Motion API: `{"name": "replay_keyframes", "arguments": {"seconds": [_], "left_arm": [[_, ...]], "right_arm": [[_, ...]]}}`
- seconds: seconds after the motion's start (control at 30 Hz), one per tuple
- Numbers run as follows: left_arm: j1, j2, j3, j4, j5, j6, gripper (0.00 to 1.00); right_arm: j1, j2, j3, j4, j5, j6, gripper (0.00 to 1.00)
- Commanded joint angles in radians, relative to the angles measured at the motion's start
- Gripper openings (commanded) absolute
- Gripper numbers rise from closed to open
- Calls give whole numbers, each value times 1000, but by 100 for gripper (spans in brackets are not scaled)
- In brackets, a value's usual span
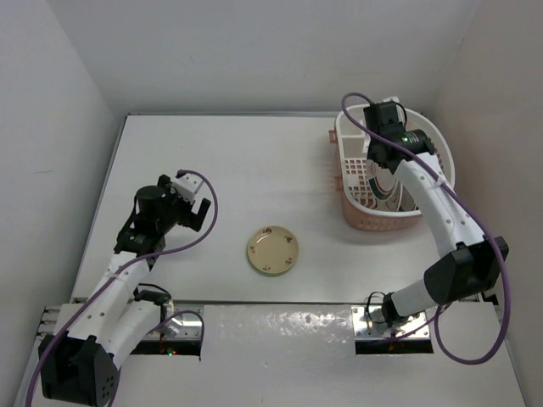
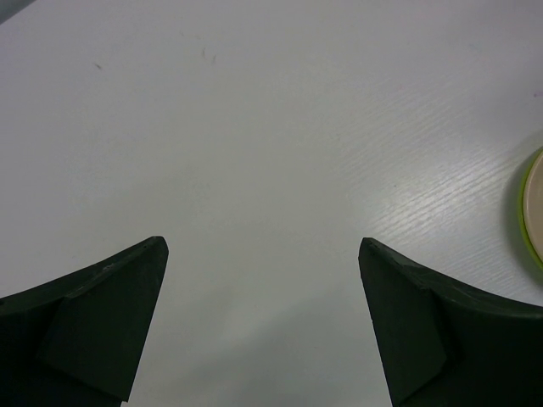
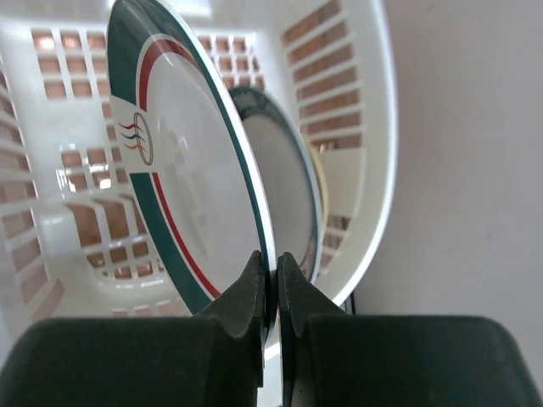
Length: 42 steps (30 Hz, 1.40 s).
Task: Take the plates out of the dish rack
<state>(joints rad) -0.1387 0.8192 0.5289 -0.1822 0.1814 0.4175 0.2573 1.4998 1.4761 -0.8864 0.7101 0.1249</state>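
Note:
The white dish rack with its salmon tray part stands at the back right. My right gripper is over it and shut on the rim of an upright white plate with a teal and red rim band. A second upright plate with a dark rim stands behind it, and a cream one shows behind that. A cream-tan plate with small motifs lies flat on the table in the middle. My left gripper is open and empty over bare table, left of that plate, whose lime-edged rim shows at right.
White walls close in the table at the back and both sides. The rack's slotted white wall curves close round the plates. The right arm reaches across the rack's near side.

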Motion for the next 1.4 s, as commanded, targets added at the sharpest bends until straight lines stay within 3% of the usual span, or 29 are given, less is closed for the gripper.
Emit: {"name": "replay_keyframes", "arguments": {"seconds": [0.0,0.27,0.37,0.5,0.7,0.73,0.83,1.07,1.23,1.37], "left_arm": [[-6,-2,45,47,32,-8,94],[-6,12,124,6,65,-87,89],[-6,58,222,-33,137,-167,85],[-6,176,380,-92,278,-310,81],[-6,293,571,-115,329,-511,79],[-6,296,574,-109,326,-531,78],[-6,316,572,-89,306,-608,68],[73,437,534,-120,386,-778,69],[106,479,490,-89,386,-775,60],[106,494,461,-48,385,-789,60]], "right_arm": [[3,-64,69,72,72,-74,0],[3,-67,226,67,81,-90,0],[3,-65,338,67,-29,-29,0],[5,-41,408,87,-399,145,0],[57,30,224,255,-788,323,0],[71,34,187,291,-788,341,0],[126,69,81,424,-989,413,0],[177,155,-65,638,-1155,527,0],[177,183,-112,711,-1213,538,0],[177,194,-152,768,-1244,571,0]]}}
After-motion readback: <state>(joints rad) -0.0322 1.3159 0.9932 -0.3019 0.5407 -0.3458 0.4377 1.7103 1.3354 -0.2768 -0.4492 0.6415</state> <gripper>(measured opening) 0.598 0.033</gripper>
